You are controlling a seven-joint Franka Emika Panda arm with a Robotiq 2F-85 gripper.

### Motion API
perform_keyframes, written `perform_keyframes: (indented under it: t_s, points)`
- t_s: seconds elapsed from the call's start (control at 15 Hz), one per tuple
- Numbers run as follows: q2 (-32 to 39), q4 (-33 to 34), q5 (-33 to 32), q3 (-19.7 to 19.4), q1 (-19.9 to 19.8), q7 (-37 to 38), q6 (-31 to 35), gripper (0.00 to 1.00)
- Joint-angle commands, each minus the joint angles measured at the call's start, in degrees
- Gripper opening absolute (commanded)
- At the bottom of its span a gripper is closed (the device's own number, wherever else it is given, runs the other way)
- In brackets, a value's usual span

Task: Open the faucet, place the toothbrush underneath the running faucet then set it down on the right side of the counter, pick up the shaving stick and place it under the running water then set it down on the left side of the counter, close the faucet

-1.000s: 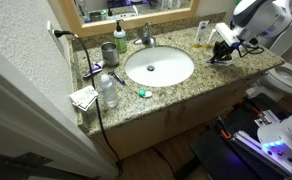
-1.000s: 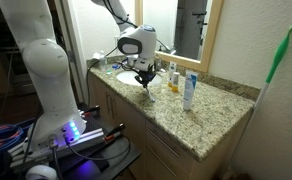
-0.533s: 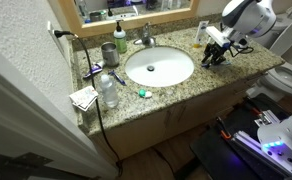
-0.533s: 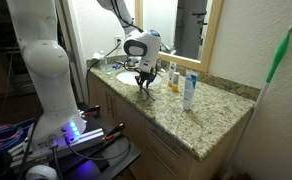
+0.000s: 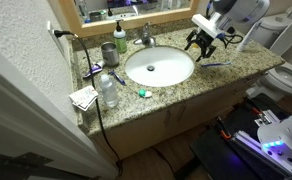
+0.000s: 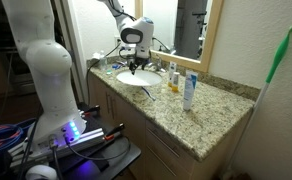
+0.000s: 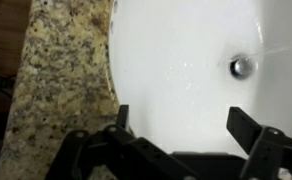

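Toothbrush (image 5: 216,65) flat on counter (image 5: 242,58) beside basin (image 5: 146,70) | bottles (image 6: 172,78) nearby | fingers (image 7: 246,125) wide apart, empty, over basin

We have one camera high up in front of the counter's (image 5: 191,85) long front edge. It looks steeply down and stands far enough back to take in the whole slab, the basin (image 5: 158,68) and the lower edge of the mirror (image 5: 136,8). In an exterior view from beyond one end of the counter (image 6: 211,115), we sit lower and face along it toward the basin (image 6: 136,78). Both exterior views share the slab, basin and mirror. Our wrist view hangs close above, facing straight down on the basin's bowl (image 7: 186,60) and the counter's front strip (image 7: 66,70), with the gripper (image 7: 181,120) entering from the bottom edge.
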Motion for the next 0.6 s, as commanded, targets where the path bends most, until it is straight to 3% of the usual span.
perform_keyframes:
  t_s: [0.0,0.07,0.13,0.33,0.53]
  points:
    - [-1.8,3.4,0.5,2.7,2.6,-4.9,-1.9,1.00]
    - [-2.4,3.7,1.6,3.0,3.0,-8.0,-1.9,1.00]
    - [-1.4,3.0,0.0,2.8,2.8,-2.7,-0.3,1.00]
    - [-1.7,3.3,-0.1,3.1,3.3,-2.3,-0.3,1.00]
    - [1.2,7.1,-11.0,5.2,5.4,0.1,-2.6,1.00]
